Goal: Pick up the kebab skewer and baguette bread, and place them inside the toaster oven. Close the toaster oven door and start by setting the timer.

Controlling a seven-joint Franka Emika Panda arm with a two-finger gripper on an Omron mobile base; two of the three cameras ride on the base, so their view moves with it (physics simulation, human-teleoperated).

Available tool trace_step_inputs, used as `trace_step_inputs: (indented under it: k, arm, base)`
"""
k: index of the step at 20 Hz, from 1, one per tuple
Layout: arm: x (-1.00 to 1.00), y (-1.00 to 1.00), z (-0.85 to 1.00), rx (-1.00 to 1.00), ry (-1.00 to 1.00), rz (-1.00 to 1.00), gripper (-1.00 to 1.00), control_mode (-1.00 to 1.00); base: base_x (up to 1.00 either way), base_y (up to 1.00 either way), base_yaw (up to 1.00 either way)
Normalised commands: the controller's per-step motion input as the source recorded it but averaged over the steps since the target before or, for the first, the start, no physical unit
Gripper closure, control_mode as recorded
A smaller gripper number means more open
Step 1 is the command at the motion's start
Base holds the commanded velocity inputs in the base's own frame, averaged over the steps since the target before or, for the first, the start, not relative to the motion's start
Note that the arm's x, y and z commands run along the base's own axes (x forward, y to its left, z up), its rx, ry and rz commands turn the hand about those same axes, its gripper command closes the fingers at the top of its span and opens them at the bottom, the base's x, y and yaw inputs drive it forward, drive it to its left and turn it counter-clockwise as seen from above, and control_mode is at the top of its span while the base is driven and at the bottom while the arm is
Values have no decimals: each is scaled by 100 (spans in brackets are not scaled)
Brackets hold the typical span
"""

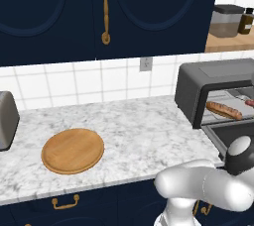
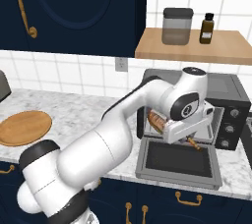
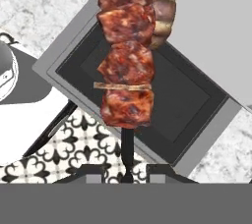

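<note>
I am holding the claw (image 3: 122,171) at the mouth of the toaster oven (image 2: 224,90), just above the toaster oven door (image 2: 178,160), which is lying dropped open and flat beneath it; the claw is open at the kebab skewer (image 3: 127,66), whose meat chunks are crowding the hand view straight ahead of the fingertips, with the stick showing thinly between two chunks; the baguette bread (image 1: 224,110) is lying just beyond the claw on the oven's inner rack, and in the hand view its brown end is sitting right beside the skewer, though I cannot tell whether they are touching; well away from the claw, far along the marble counter (image 1: 139,131), the round wooden board (image 1: 73,150) is sitting bare, with the silver toaster (image 1: 7,120) past it.
</note>
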Motion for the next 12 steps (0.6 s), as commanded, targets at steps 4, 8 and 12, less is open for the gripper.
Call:
trace_step_inputs:
  k: [4, 8, 12]
  arm:
    - [19, -19, -29, 3, 0, 5, 100, -100]
    - [32, -25, -10, 2, 0, 6, 100, -100]
    - [14, -3, -3, 6, 0, 0, 100, -100]
  base:
    - [0, 0, 0]
    - [0, 0, 0]
    - [0, 0, 0]
